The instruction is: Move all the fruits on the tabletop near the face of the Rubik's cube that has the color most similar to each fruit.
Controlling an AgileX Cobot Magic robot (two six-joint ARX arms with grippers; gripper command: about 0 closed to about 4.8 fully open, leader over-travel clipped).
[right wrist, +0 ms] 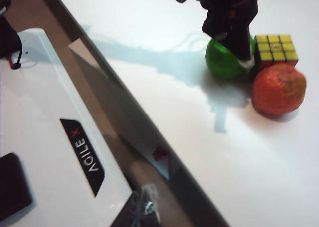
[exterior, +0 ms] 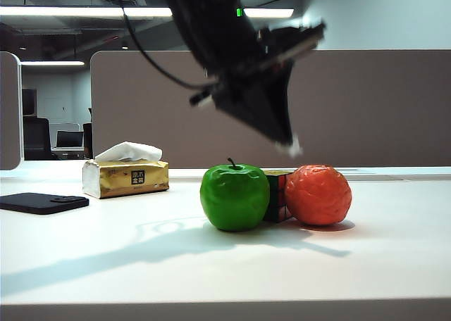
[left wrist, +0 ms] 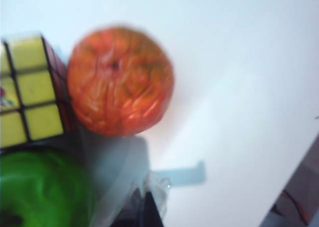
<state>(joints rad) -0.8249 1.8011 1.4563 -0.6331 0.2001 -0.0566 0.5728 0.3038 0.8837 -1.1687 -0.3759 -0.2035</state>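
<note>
Two fruits flanking the Rubik's cube (exterior: 277, 194) mid-tabletop (exterior: 141, 265): green apple (exterior: 235, 197) left, stem up; orange-red fruit (exterior: 318, 195) right. Tissue pack (exterior: 125, 177), black pad (exterior: 42, 203) far left. Left gripper (exterior: 287, 143) above them, right gripper (right wrist: 144, 207) off-table; both jaws shut, empty.

Apple (exterior: 235, 198) glossy green; round fruit (exterior: 318, 195) orange-red; Rubik's cube (right wrist: 275, 50) — yellow squares, black grid; tabletop (exterior: 141, 250) white.
</note>
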